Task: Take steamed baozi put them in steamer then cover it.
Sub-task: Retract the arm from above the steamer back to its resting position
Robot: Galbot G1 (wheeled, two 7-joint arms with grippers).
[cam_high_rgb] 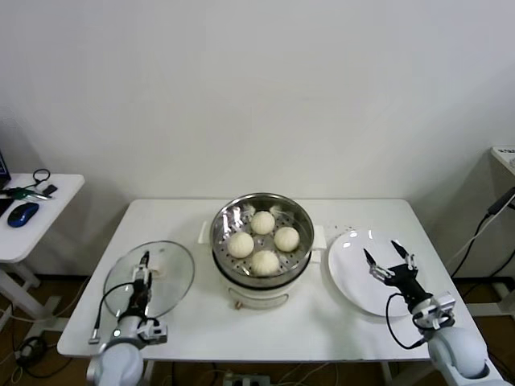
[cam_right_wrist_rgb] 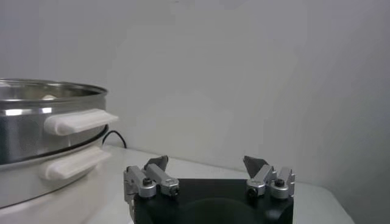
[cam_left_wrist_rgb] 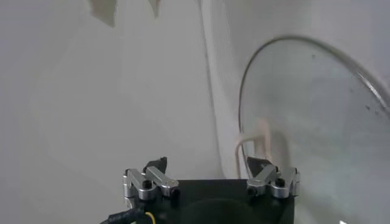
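On a white table [cam_high_rgb: 322, 338] against a white wall, four steamed baozi [cam_high_rgb: 263, 240] sit in the steamer [cam_high_rgb: 299, 253] at centre. The cover [cam_high_rgb: 173, 277] lies near the left edge under the spread left gripper [cam_high_rgb: 142, 269]; the right gripper [cam_high_rgb: 390, 259], spread, hovers over a white plate [cam_high_rgb: 350, 277].

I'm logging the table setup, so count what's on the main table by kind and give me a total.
Buns: 4, all in the steamer
Steamer: 1
Glass lid: 1
White plate: 1
Total: 7
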